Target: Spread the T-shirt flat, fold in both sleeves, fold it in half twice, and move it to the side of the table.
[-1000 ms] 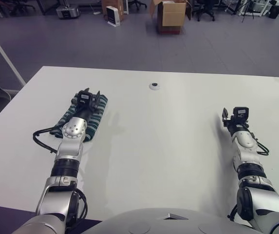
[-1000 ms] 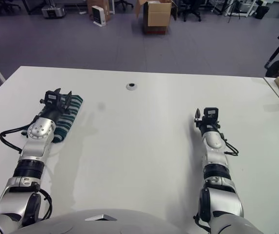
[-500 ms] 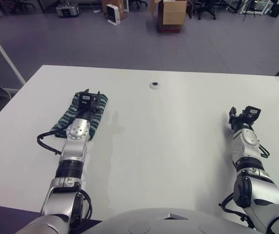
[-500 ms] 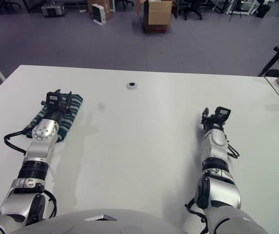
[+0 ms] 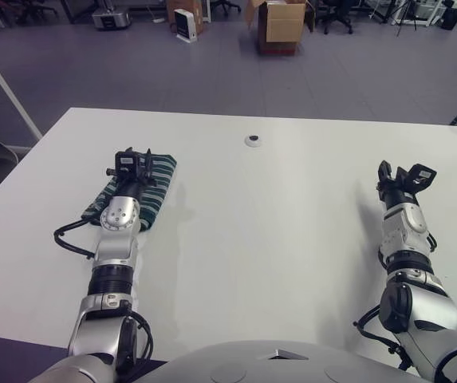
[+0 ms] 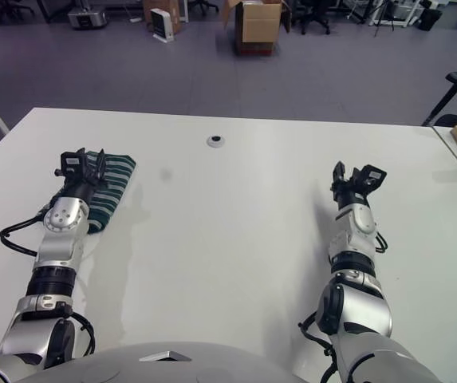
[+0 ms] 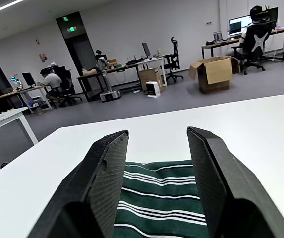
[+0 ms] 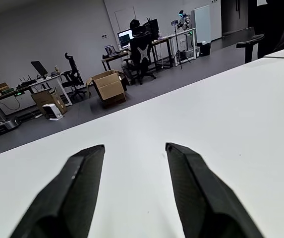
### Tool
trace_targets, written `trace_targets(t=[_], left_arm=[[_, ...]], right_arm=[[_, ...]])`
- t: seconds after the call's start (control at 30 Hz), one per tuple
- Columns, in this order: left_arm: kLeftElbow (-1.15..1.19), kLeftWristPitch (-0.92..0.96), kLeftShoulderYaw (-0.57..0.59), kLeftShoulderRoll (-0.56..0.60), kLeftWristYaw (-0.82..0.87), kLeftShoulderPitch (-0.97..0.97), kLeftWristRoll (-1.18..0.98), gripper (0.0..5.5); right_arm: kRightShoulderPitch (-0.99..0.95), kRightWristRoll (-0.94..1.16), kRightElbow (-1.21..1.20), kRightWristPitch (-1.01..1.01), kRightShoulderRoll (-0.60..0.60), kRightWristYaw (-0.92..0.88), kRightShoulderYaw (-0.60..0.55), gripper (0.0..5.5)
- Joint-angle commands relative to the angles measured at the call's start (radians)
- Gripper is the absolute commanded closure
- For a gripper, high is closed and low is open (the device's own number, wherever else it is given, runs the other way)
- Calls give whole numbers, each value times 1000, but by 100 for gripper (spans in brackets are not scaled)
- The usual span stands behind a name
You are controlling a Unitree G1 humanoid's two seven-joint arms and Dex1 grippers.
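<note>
Folded striped T-shirt [image 5: 158,185] lay at left side of table [image 5: 276,231]. Left gripper [image 5: 132,163] sat over it, fingers part open, empty; right gripper [image 5: 403,177] part open too, well right. We judged lifting straight up best (no snagging folds).

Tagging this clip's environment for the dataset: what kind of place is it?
Likely an open-plan office or robotics lab: desks with monitors, office chairs and a cardboard box stand in the room behind the white table, where the folded T-shirt lies.
</note>
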Motion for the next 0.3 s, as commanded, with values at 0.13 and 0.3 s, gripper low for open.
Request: trace_targets(t=[0.13,0.3], left_arm=[[-18,23,12,0,12,7,0,333],[-12,21,5,-3,13,-2,7,333]], right_arm=[[8,33,-42,50,24,43,0,319],[-10,124,-69,126,45,87,-42,319]])
